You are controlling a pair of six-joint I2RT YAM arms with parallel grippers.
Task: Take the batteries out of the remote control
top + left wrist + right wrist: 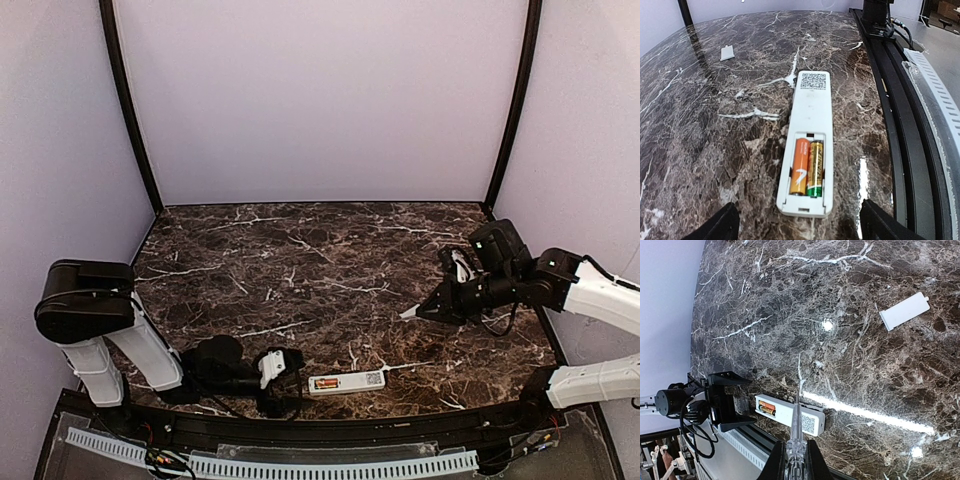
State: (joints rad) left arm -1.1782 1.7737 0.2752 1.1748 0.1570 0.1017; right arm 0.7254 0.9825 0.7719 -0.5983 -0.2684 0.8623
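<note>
My dark brown, white-veined marble table (300,260) fills the top view. My left gripper (296,378) lies low at 7 o'clock on it, by the near edge. My right gripper (426,310) hangs over the 3 o'clock side, pointing toward 9 o'clock.

The slim white rectangular plastic remote control (347,382) lies flat at 6 o'clock, back side up, lengthwise along the near edge. It is just beside my left gripper, at its 3 o'clock. In my left wrist view my 2 black fingers (720,226) stand wide apart at 7 and 5 o'clock, 1 on each side of the remote's near end and clear of it. The battery recess at that end is uncovered.

The small flat white rectangular cover piece (727,52) lies on the marble at 11 o'clock from the remote, well apart.

The 2 small cylindrical batteries (800,175) sit side by side in the recess, an orange one at 9 o'clock and a gold-and-green one (815,169) at 3 o'clock.

My right jaws are clamped on a thin, pale, translucent pointed stick (796,425), its tip aimed at 12 o'clock in that wrist view. The top view shows this gripper well apart from the remote.
</note>
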